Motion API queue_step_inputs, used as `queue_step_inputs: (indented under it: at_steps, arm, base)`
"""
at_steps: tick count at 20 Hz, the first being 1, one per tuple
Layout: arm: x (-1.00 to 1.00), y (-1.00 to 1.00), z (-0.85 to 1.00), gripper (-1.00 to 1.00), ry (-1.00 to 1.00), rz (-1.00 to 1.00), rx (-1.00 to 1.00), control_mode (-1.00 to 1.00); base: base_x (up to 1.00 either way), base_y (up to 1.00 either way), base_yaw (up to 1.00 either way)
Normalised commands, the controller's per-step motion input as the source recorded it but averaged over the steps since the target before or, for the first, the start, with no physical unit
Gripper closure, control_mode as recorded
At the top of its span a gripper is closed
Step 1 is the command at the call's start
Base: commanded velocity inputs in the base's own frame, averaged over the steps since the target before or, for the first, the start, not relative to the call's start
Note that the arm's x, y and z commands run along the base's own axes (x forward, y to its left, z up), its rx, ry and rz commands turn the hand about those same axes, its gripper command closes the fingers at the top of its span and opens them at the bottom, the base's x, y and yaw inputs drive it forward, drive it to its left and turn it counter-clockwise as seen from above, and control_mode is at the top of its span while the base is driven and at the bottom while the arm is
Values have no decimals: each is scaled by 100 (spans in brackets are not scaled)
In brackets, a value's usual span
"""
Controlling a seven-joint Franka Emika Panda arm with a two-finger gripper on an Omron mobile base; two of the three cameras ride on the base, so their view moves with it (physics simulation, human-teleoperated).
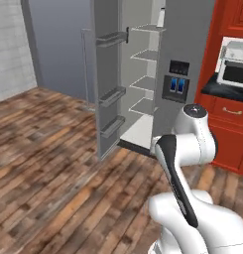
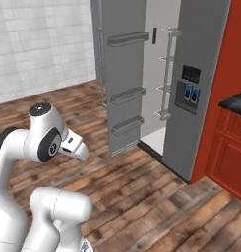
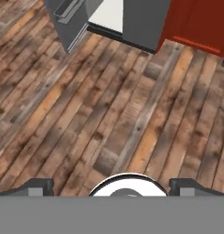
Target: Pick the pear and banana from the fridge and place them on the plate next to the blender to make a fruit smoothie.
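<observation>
Fingers [image 3: 39,186] spread wide, holding nothing, pointing down at the wooden floor [image 3: 109,114]. The fridge [image 1: 187,54] stands ahead, left door open.

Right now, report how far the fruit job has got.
Done: one door of the tall grey two-door fridge stands open, its grey shelves on show. In hand: nothing; the end effector is open, aimed at the wooden plank floor. Left: finding and picking both fruits, then plating them; no fruit can be made out on the shelves.
</observation>
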Motion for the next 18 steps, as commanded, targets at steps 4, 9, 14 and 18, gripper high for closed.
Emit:
queue_step_inputs:
  at_steps: [4,9,14,18]
  arm:
    - [0,0,0,-100,0,0,0,100]
    - [0,0,0,-100,0,0,0,100]
    - [0,0,0,-100,0,0,0,100]
    - [0,0,0,-100,0,0,0,100]
  base:
    - [82,0,-45]
    - [99,4,-36]
    - [100,17,-26]
    - [99,45,-22]
